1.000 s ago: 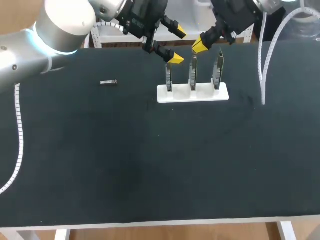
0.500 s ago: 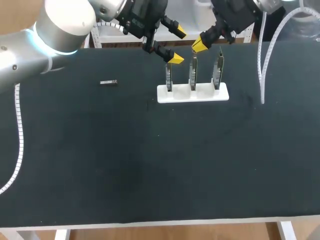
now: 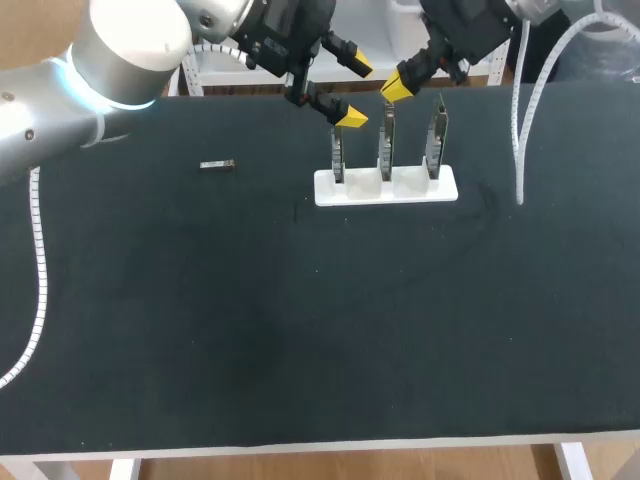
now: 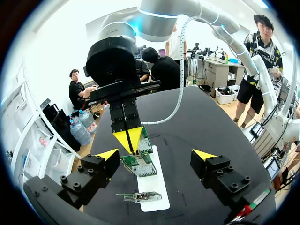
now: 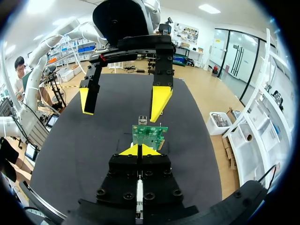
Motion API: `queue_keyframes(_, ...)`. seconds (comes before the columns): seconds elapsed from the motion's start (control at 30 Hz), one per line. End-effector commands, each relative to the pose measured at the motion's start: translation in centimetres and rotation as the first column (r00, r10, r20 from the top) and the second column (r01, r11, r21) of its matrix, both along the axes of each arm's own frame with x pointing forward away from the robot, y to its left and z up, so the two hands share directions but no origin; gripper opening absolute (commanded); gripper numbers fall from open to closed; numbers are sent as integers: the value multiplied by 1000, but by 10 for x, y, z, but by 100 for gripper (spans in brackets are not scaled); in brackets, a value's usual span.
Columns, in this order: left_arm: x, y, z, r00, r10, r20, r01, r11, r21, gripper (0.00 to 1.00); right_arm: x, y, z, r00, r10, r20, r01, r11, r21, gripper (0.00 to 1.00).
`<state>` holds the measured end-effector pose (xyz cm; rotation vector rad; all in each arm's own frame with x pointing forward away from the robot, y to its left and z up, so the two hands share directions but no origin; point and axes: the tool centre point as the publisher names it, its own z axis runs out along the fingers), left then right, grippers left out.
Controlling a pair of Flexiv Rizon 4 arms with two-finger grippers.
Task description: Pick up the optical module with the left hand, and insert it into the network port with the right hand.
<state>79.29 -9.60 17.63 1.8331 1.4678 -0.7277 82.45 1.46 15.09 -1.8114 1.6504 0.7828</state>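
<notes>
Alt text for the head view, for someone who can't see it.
Two grippers hang above three circuit boards standing upright in a white holder on a black table: the left gripper open, the right gripper shut. A small module lies apart, untouched.

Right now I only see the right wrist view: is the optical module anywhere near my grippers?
Observer: No. The optical module lies on the table, well off toward the left arm's side of the white holder, with nothing touching it.
Operator: How many boards are in that holder?
Observer: Three boards, upright, side by side.
Operator: Which one is my right gripper at?
Observer: The right gripper hangs by the top of the middle board.
</notes>
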Motion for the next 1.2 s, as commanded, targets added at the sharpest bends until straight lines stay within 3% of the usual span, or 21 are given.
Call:
queue_keyframes(0.03, 0, 0, 0, 1000, -1, 1, 1, 1000, 3, 100, 4, 0, -2, 1000, 3, -8, -3, 1000, 1, 0)
queue_keyframes(1.2, 0, 0, 0, 1000, -1, 1, 1, 1000, 3, 100, 0, -3, -18, 998, -3, -55, 4, 1000, 10, 0)
